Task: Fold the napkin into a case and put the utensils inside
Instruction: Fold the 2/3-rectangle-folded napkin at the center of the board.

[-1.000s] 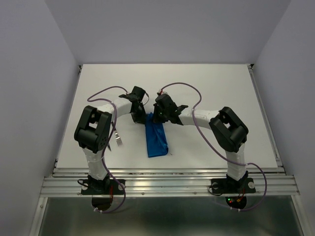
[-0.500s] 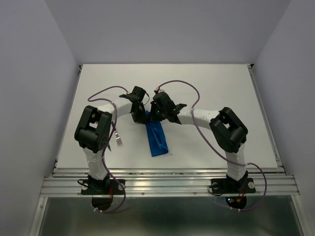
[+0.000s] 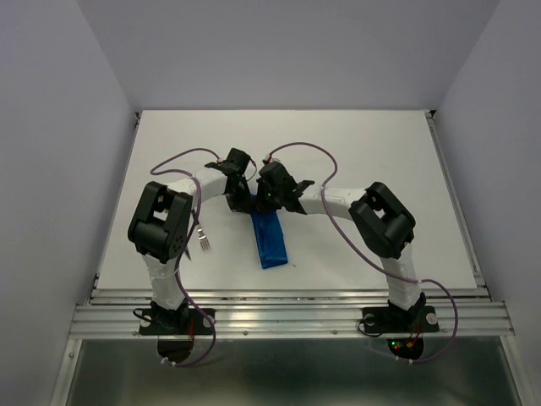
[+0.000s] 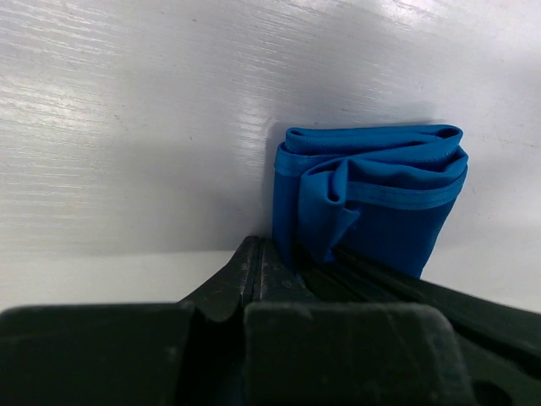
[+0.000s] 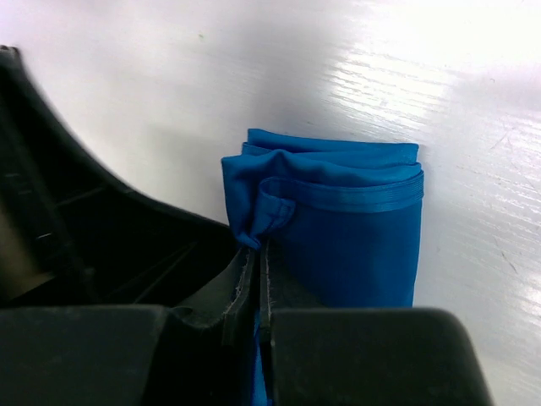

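Folded napkin [image 3: 270,241] on table [image 3: 380,152]; left gripper [image 3: 243,200] and right gripper [image 3: 265,202] each pinch its far end, jaws clamped. A fork [image 3: 204,244] lies apart, to its left.

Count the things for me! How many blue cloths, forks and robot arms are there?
Blue cloth: 1
Fork: 1
Robot arms: 2 (left arm, right arm)
Total: 4

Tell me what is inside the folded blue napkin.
Only stacked blue cloth layers show at the napkin end; no metal among them. The fork lies outside, on the table to its left. Deeper between the folds is covered.
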Controlling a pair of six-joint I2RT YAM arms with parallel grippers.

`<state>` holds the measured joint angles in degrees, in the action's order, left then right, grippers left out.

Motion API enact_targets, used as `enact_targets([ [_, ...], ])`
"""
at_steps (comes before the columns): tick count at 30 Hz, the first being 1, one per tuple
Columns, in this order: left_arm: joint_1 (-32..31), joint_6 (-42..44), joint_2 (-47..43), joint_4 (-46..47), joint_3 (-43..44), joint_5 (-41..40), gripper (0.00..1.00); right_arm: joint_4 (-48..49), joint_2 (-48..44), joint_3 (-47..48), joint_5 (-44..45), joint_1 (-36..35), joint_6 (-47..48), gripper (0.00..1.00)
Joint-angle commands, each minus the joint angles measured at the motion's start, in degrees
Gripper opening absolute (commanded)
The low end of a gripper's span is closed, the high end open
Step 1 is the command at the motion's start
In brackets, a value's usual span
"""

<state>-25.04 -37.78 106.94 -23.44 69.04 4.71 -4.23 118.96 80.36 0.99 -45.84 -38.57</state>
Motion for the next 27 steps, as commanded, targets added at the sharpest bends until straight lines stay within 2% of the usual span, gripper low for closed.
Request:
enact_targets([
  [1,0.25,-0.45,-2.17,-1.87,-1.53,-0.23,0.0,2.91,1.19,0.59,-0.38,-0.47,-0.9,0.01],
  [9,4.11,-0.01,-8.67,-3.54,-2.68,1.26,0.0,5.72,0.93,-2.66,-0.55,-0.47,-0.46,0.01],
  [14,5.79,-0.01,-11.83,-4.07,-0.4,2.14,0.0,8.88,0.4,-4.06,-5.38,-0.47,1.47,0.01],
  [22,5.7,0.34,-9.29,-0.38,3.03,10.4,0.0,9.59,-0.13,-5.47,-6.09,-0.47,3.67,0.01],
  [27,5.44,0.69,-5.95,0.68,3.39,11.9,0.0,9.59,-0.39,-5.56,-6.35,-0.47,3.76,0.01],
])
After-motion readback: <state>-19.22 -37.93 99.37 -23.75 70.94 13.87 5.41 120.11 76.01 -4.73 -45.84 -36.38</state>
